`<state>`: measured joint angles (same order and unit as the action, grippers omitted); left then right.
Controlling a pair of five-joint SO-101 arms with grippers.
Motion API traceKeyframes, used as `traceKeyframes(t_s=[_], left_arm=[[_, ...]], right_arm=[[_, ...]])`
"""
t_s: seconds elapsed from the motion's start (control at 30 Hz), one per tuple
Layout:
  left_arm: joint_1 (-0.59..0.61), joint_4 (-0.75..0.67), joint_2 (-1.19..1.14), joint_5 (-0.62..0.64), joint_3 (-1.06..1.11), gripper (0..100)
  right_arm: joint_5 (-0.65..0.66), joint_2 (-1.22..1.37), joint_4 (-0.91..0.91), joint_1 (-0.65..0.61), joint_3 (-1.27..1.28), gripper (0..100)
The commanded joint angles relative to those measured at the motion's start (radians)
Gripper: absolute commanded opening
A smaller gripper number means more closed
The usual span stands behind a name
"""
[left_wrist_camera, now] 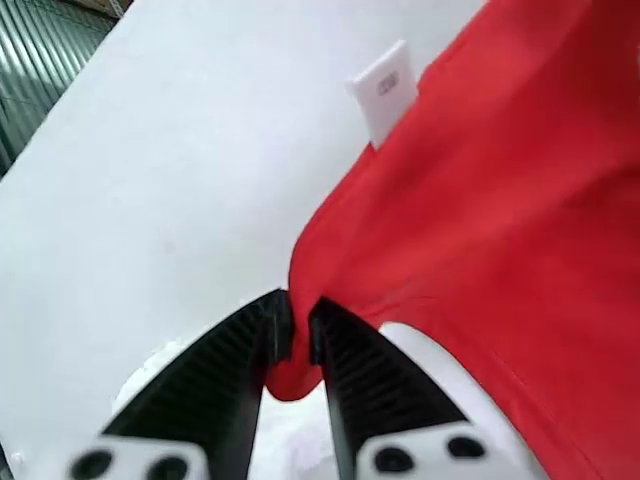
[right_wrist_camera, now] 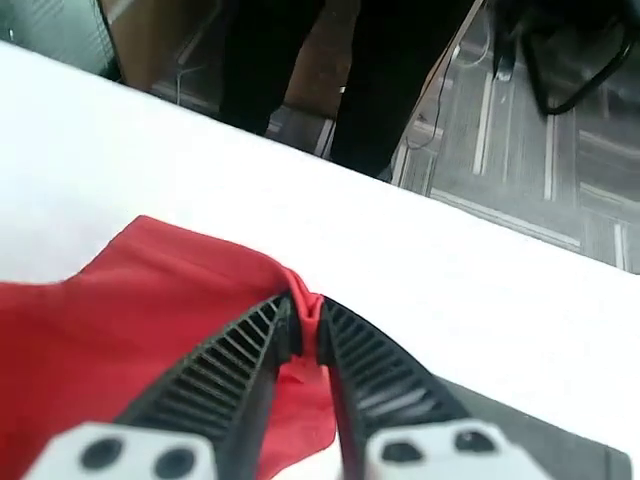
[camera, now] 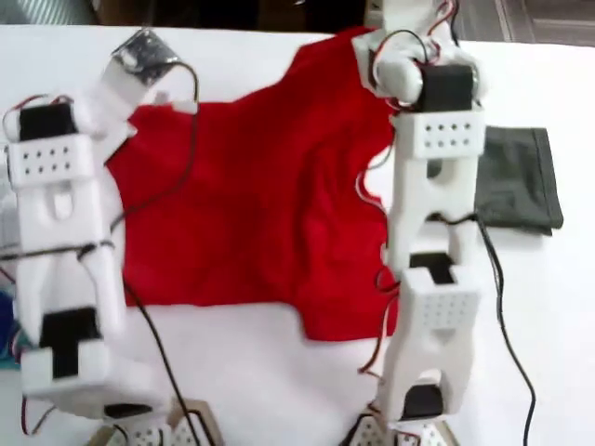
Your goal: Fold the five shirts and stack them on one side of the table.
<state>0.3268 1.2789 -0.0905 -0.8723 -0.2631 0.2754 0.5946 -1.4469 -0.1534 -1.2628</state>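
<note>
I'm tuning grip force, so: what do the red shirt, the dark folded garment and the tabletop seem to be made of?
Red shirt: soft matte knit, probably cotton jersey; it drapes, wrinkles and shows a stitched hem.
Dark folded garment: similar matte cloth lying flat; weave too small to tell.
Table: smooth, flat, hard white surface, perhaps laminate or painted board.

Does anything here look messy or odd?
The red shirt lies askew and wrinkled, its edges pinched by the left gripper and right gripper. The dark shirt beside it is neatly folded. Nothing looks damaged.
</note>
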Motion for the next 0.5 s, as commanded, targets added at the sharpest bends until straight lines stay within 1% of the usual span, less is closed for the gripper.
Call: traceKeyframes(t_s=[0.0,0.13,0.37,0.47], left_arm=[[0.032,0.060,-0.104,0.011,-0.225,3],[0.054,0.189,-0.276,0.008,-0.409,3],[0.054,0.486,-0.493,0.008,-0.642,3],[0.064,0.506,-0.505,0.009,-0.664,3]], right_arm=[[-0.009,0.030,0.061,0.001,-0.011,2.0],[-0.009,0.093,0.087,0.001,-0.011,2.0],[-0.009,0.107,-0.021,0.001,-0.021,2.0],[-0.006,0.093,-0.082,0.005,-0.074,2.0]])
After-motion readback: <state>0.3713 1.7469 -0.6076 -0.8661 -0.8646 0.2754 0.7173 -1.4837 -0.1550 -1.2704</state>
